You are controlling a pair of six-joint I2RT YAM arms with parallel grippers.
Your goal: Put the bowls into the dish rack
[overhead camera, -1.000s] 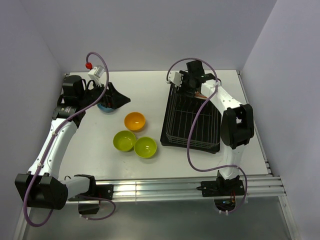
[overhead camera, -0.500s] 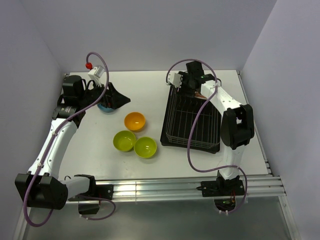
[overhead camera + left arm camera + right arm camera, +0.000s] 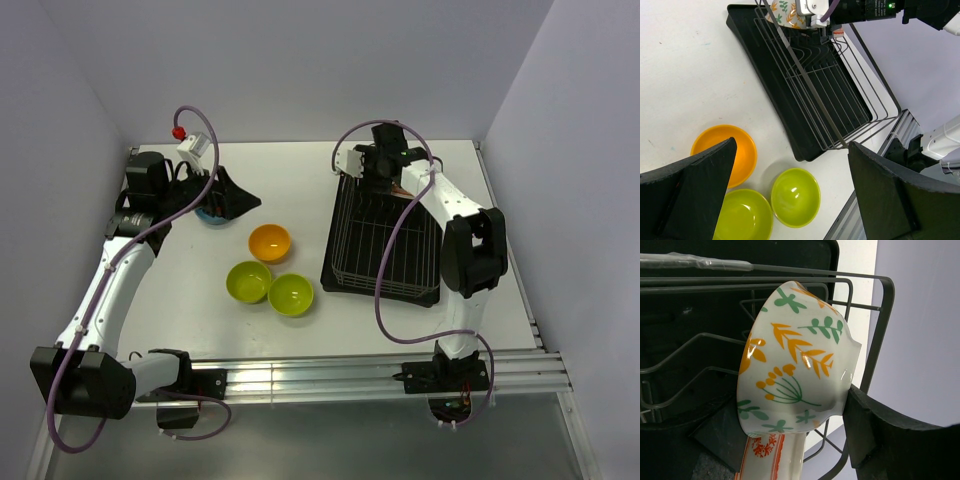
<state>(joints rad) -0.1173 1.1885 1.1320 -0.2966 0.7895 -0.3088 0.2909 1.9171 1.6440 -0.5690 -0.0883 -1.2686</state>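
While the left gripper (image 3: pixel 790 150) hangs with its two black fingers (image 3: pixel 690 190) spread wide and nothing between them, the right gripper (image 3: pixel 374 185) is closed on the cream-white bowl (image 3: pixel 790 370) at the far end of the dish rack (image 3: pixel 385 240). Right wrist view: the bowl stands on edge between the fingers, its outer wall turned to the camera; one finger (image 3: pixel 880 435) touches the foot on the right, and the rack's raised wire rim runs just behind the bowl. The only printed marks that can be read on it are decorative: orange and green leaf sprigs and a fan-shaped flower, with no letters among them. Just below the bowl lies a white piece with a red-orange pattern and stripes (image 3: pixel 765 460); what it is cannot be told. Left wrist view: ahead of the open left gripper, the orange bowl (image 3: pixel 722 155) and two lime green bowls (image 3: pixel 742 217) (image 3: pixel 796 196) sit upright in a close cluster on the white worktop (image 3: pixel 300 180), beside the rack and outside it. Top view: a blue bowl (image 3: pixel 210 215) lies directly beneath the left gripper, mostly hidden by it. Beyond the rack, a small green light (image 3: pixel 890 5) glows on the right arm.
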